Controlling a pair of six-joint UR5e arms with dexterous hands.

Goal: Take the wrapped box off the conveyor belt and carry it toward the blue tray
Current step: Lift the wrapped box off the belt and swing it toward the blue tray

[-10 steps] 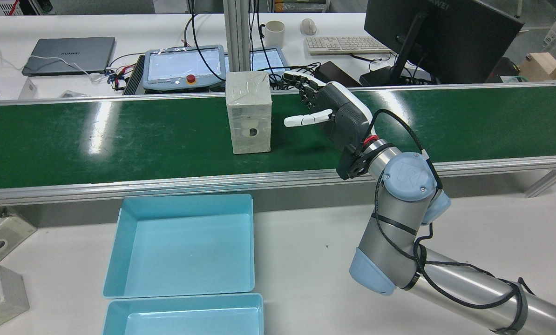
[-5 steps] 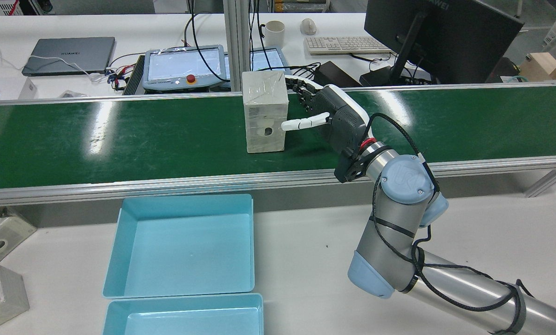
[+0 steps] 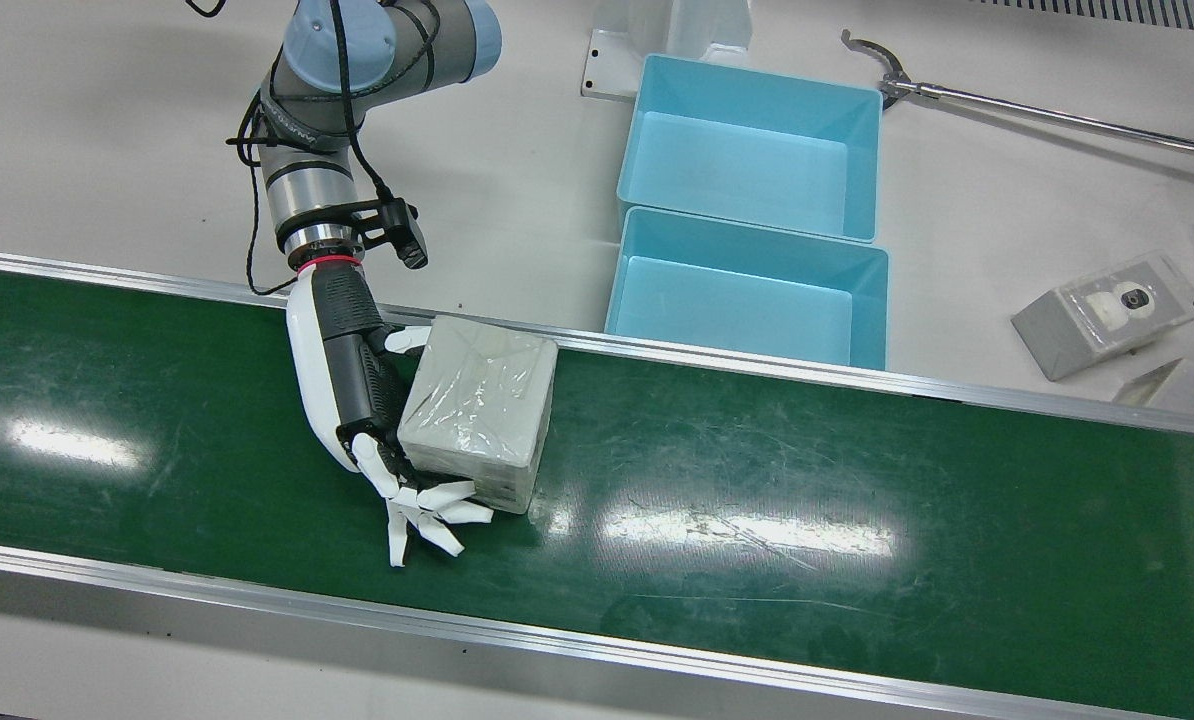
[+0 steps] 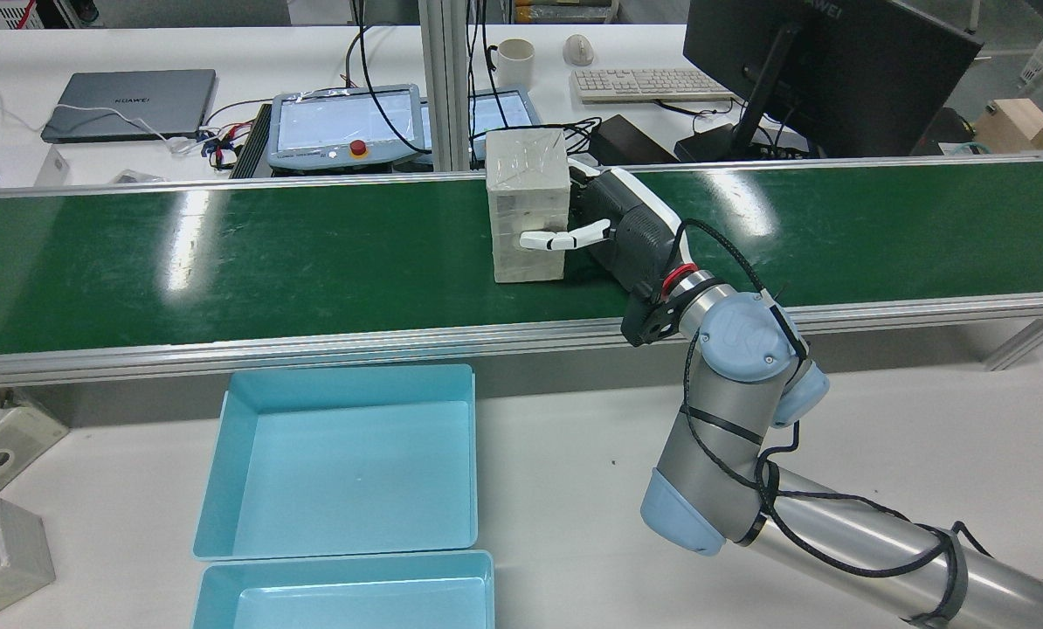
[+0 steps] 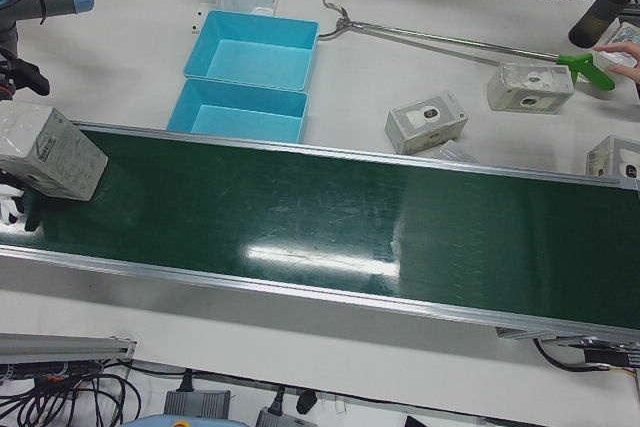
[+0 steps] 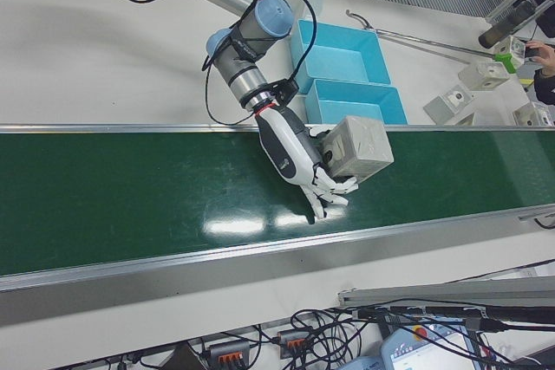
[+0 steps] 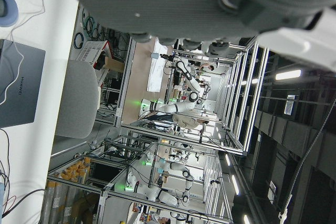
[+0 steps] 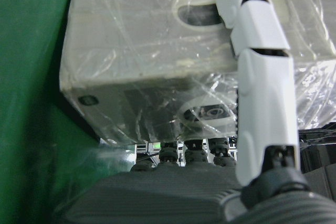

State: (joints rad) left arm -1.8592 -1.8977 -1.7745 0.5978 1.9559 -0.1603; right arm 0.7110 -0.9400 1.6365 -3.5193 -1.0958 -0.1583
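Plastic film over the box [image 3: 479,410] is glossy and wrinkled, so I count on it being slippery and want a firm wrap before any lift. My right hand [image 3: 352,385] has its palm against the box's side on the belt [image 3: 757,500]; the thumb [image 4: 561,238] lies across the face nearest the robot, and the fingers [image 3: 427,510] reach round the far face, though their tips look splayed rather than pressed flat, so I judge the hold as closing, not yet clamped. The box sits upright on the belt, well apart from the tray [image 3: 747,300], which waits on the white surface [image 3: 107,120] just beyond the belt's near rail. I would curl the fingers in until the film stops slipping, then raise the box straight up to clear the rail before swinging it toward the tray. My left hand shows only in its own camera, held up away from the work; I cannot tell its pose.
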